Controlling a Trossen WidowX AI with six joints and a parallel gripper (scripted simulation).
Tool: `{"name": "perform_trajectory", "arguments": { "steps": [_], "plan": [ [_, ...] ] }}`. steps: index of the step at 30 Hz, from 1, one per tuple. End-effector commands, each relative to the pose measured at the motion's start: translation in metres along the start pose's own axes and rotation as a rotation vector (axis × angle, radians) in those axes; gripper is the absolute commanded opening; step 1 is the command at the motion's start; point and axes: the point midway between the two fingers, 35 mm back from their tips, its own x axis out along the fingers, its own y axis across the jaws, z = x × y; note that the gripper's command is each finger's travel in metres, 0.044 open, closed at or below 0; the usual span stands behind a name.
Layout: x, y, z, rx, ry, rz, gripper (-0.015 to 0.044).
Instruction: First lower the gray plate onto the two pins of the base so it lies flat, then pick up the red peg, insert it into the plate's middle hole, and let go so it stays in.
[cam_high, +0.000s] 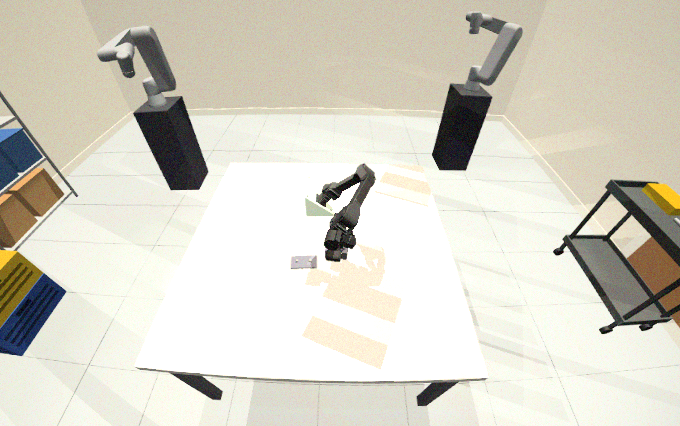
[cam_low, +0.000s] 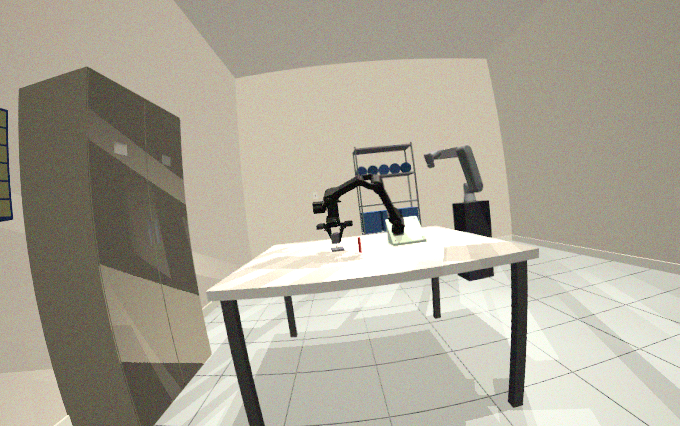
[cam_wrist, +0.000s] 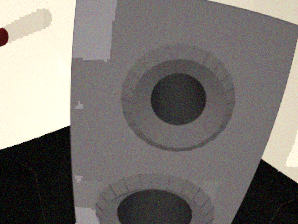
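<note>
My gripper (cam_high: 335, 256) (cam_low: 335, 234) (cam_wrist: 158, 135) is shut on the gray plate (cam_low: 336, 237) (cam_wrist: 100, 110), which is raised above the table. In the wrist view, the plate's broad face fills the middle, with one round hole whole and a second cut off at the bottom; black fingers press its two sides. The gray base (cam_high: 303, 265) (cam_low: 337, 249) lies on the table with two pale pins up, left of my gripper in the top view. The red peg (cam_low: 359, 244) stands upright right of the gripper in the exterior view; its dark red end (cam_wrist: 3, 37) shows at the wrist view's left edge.
A pale green angled block (cam_high: 318, 208) (cam_low: 409, 237) stands on the white table (cam_high: 225, 321) (cam_low: 301, 283) beside my arm's base. Gray arms on black pedestals (cam_high: 173, 145) (cam_high: 461, 127), a cart (cam_high: 602, 270) and a cabinet (cam_low: 55, 225) stand away from the table.
</note>
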Motion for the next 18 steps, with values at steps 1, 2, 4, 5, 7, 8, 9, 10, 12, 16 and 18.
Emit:
{"name": "perform_trajectory", "arguments": {
  "steps": [1, 2, 4, 5, 7, 8, 9, 10, 12, 16, 18],
  "plan": [
    [-0.014, 0.0, 0.001, -0.005, 0.004, -0.001, 0.0],
    [-0.017, 0.0, 0.001, -0.005, 0.005, -0.001, 0.0],
    [-0.023, 0.001, 0.002, -0.005, 0.005, -0.001, 0.0],
    [-0.026, 0.001, 0.002, -0.005, 0.005, -0.001, 0.0],
    [-0.033, 0.002, 0.002, -0.005, 0.005, 0.0, 0.0],
    [-0.036, 0.002, 0.003, -0.005, 0.005, 0.0, 0.0],
    [-0.039, 0.003, 0.003, -0.005, 0.004, 0.0, 0.0],
    [-0.042, 0.003, 0.003, -0.005, 0.004, 0.0, 0.0],
    [-0.049, 0.004, 0.004, -0.005, 0.004, 0.0, 0.0],
    [-0.061, 0.007, 0.005, -0.004, 0.003, 0.001, 0.0],
    [-0.068, 0.009, 0.006, -0.004, 0.003, 0.001, 0.0]
  ]
}}
